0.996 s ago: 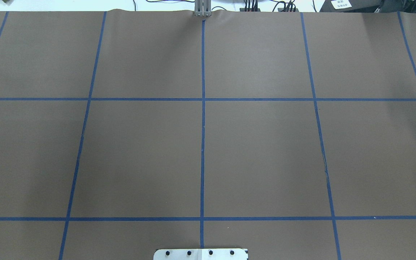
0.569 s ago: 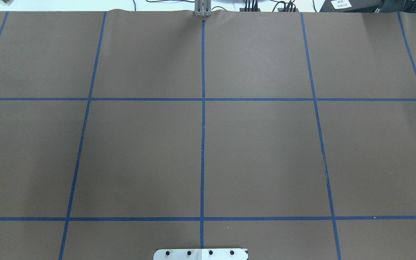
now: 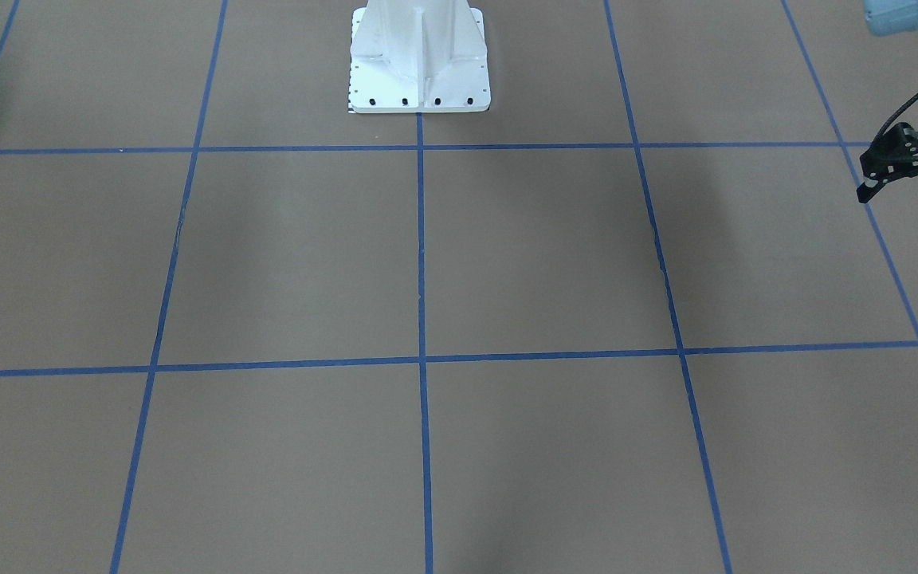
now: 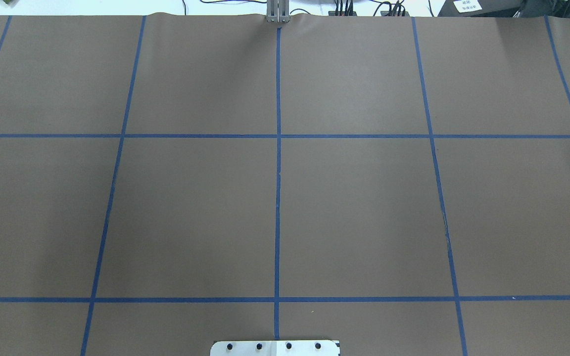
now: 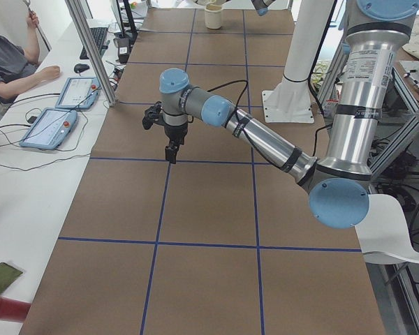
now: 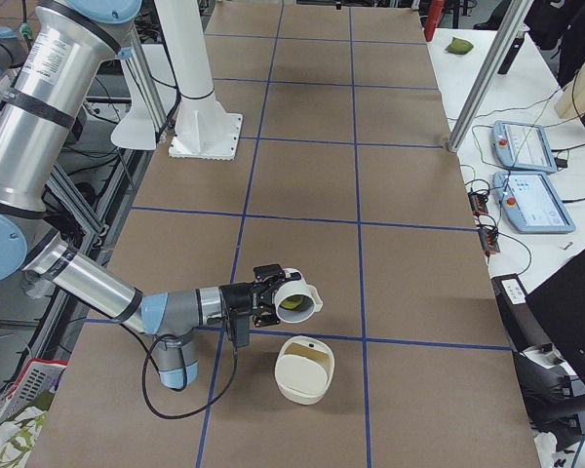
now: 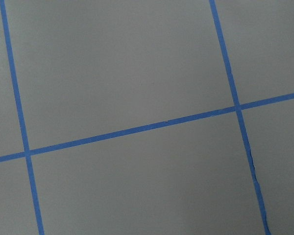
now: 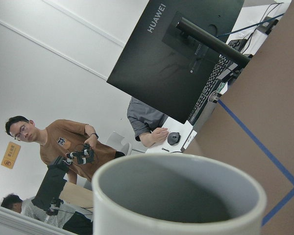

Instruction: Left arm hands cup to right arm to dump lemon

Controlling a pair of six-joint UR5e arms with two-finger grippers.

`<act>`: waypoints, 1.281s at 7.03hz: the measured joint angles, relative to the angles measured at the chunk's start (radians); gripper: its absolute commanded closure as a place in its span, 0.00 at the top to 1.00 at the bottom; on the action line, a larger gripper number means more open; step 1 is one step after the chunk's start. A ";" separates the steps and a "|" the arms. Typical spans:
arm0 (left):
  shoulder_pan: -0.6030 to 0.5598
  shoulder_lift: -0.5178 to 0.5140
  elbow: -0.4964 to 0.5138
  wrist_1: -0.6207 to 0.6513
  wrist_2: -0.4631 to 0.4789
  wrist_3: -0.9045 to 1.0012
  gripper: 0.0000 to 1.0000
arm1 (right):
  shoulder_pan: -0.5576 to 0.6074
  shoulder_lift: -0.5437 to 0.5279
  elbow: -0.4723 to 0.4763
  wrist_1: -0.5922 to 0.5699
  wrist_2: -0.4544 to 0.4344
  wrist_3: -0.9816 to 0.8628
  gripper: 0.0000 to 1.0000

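The white cup [image 6: 297, 295] hangs tipped on its side at the black fingers of my right gripper [image 6: 271, 298], low over the table near the right end; those fingers are shut on it. A yellow-green lemon [image 6: 292, 306] piece shows in its mouth. In the right wrist view the cup's rim [image 8: 176, 169] fills the bottom, grey inside, with no lemon in sight. My left gripper [image 3: 908, 194] hangs open and empty over the table's left side, fingers [image 5: 172, 151] pointing down.
A cream bowl [image 6: 305, 369] stands on the table just below and in front of the tipped cup. The white robot pedestal [image 3: 419, 72] is at the table's back middle. Teach pendants [image 6: 531, 200], a monitor [image 8: 176, 54] and seated people [image 5: 14, 59] line the operators' side.
In the overhead view, the small black tip at the left edge has slipped slightly further out of view. Nothing else differs.
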 measured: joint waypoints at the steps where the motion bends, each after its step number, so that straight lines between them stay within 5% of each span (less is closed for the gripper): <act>1: 0.000 0.000 -0.003 0.000 0.001 0.000 1.00 | 0.008 0.012 -0.005 0.003 0.000 0.110 0.00; 9: 0.003 -0.007 -0.010 -0.001 0.000 0.000 1.00 | 0.141 0.122 -0.123 0.046 -0.008 0.688 0.08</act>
